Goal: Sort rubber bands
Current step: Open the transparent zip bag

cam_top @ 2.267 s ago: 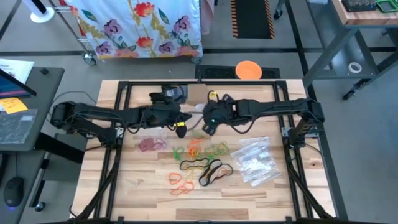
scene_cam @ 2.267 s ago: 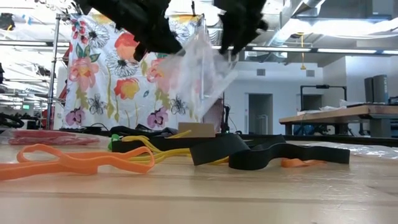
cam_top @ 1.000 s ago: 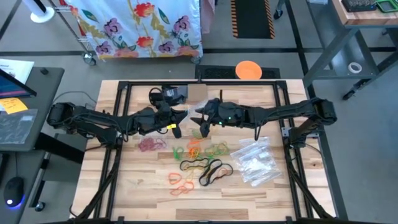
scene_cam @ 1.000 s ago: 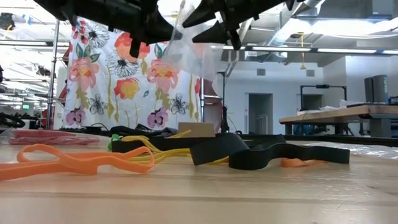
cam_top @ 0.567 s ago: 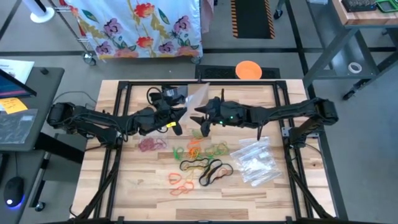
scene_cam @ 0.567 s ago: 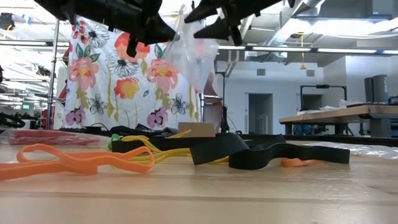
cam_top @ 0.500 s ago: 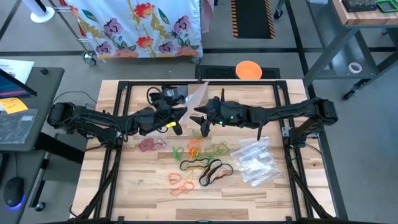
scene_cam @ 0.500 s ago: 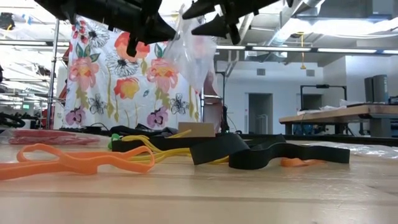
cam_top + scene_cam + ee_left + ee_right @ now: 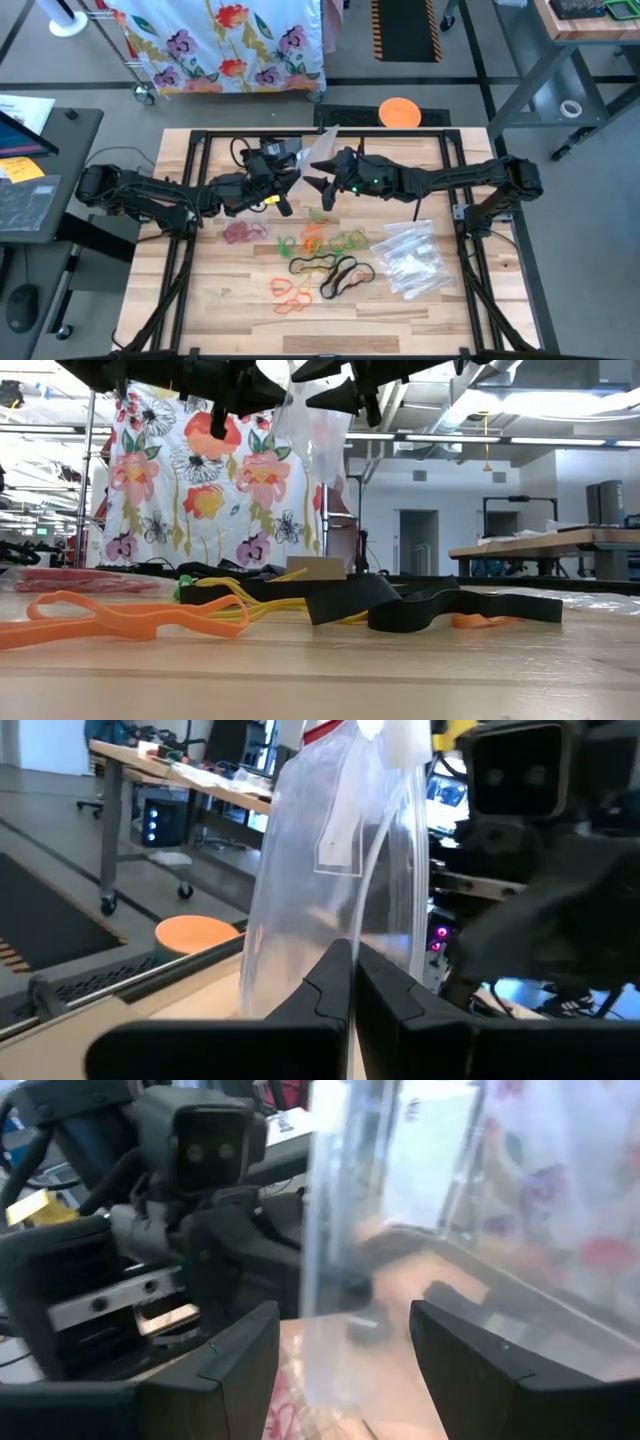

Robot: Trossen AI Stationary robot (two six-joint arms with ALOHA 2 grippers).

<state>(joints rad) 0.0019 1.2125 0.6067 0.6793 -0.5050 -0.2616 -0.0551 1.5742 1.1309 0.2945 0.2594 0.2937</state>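
Both your arms reach in from the table's sides and meet above its far middle, raised off the surface. Your left gripper [image 9: 284,192] has its fingers [image 9: 385,1005] pressed tightly together, pinching a clear plastic bag [image 9: 340,870] that stands up between them. Your right gripper [image 9: 316,186] faces it from just beside, its two fingers [image 9: 235,1365] partly apart and gripping nothing.

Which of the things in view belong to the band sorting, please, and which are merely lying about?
Part of the job:
rubber bands loose on the table
clear bag pinched in the shut left gripper
open right gripper beside the bag
pile of clear bags

Lying about:
orange disc
floral cloth
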